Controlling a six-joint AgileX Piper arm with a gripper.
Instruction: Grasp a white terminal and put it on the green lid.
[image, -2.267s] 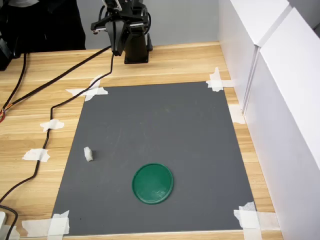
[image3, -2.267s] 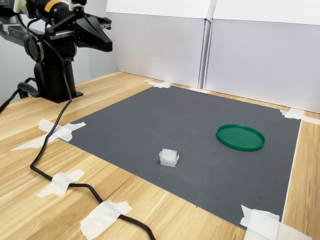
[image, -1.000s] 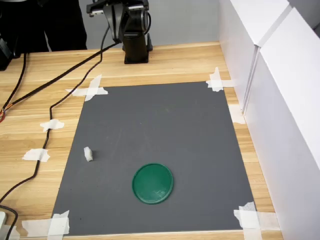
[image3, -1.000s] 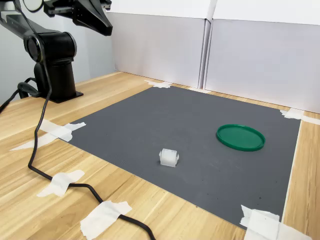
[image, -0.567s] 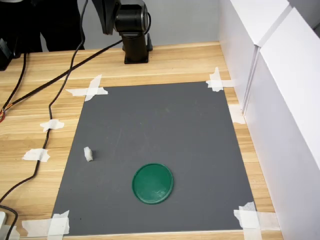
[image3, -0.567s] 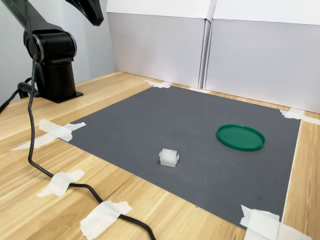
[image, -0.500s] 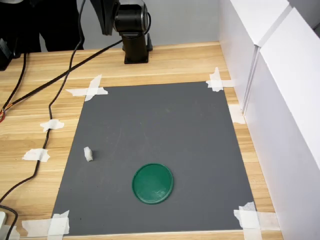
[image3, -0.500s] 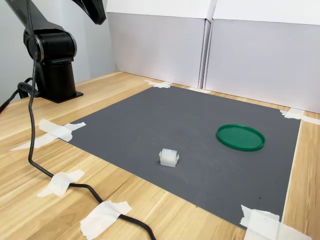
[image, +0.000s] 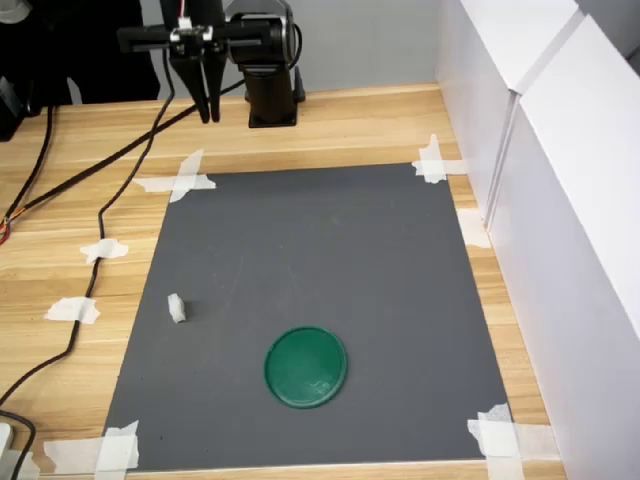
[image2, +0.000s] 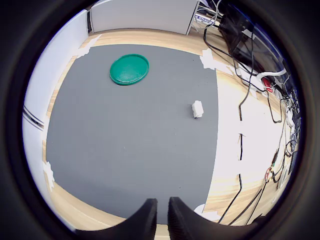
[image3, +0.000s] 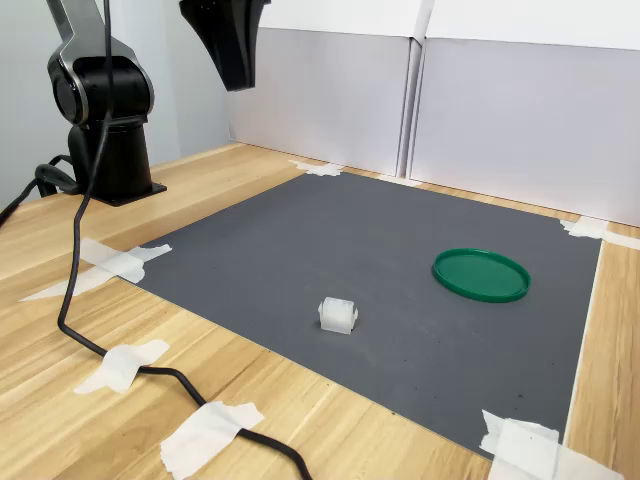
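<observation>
- The pincer (image: 207, 112) is seen raised high above the far edge of the grey mat (image: 320, 290), close to the arm's base (image: 272, 105), fingers pointing down; nothing is held.
- In the wrist view its two fingertips (image2: 145, 216) appear nearly together with only a thin slit between them, so it is judged clenched and empty.
- The white terminal (image: 177, 308) is found well apart from the pincer, down on the mat near its edge in the first exterior view's left, with bare tabletop (image: 60, 270) just beyond.
- The green lid (image: 306, 366) is placed farther from the pincer again, near the terminal but not touching it.
- The step in hand is judged to be the approach: the pincer should be carried out over the terminal and lined up before any descent.
- The fingers should be spread well before descending, since they are too close now to straddle the block.
- The block is small and light; it is likely to be knocked aside unless the closing is centred and the descent is stopped just short of the mat.
- The black cable (image: 95, 230) trailing from the arm should be kept from dragging toward the terminal.
</observation>
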